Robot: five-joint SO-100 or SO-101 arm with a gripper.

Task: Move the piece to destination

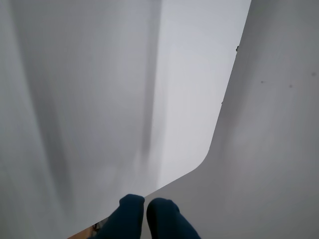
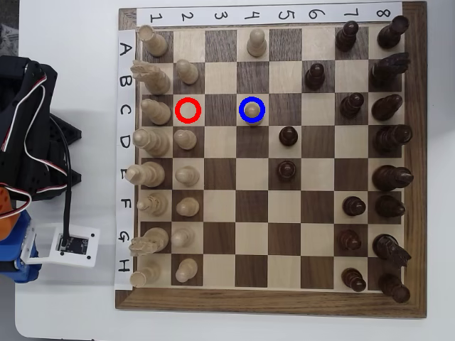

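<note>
The piece, a small pale pawn point(image 2: 253, 114), stands upright inside the blue ring on the destination square point(image 2: 264, 100) in the overhead view. The square marked with a red ring point(image 2: 188, 109) two columns to its left is bare. My arm point(image 2: 28, 135) is folded back on the white table to the left of the board, well away from the pawn. In the wrist view my gripper point(image 1: 145, 211) shows two blue fingertips pressed together with nothing between them, pointing at the white table top. The board and pawn are out of the wrist view.
Pale pieces point(image 2: 153, 142) fill the board's two left columns and dark pieces point(image 2: 387, 135) the right columns. Two dark pawns point(image 2: 287, 135) stand near the middle. One pale pawn point(image 2: 256, 42) stands in the top row. A white camera box point(image 2: 65, 245) sits beside the arm.
</note>
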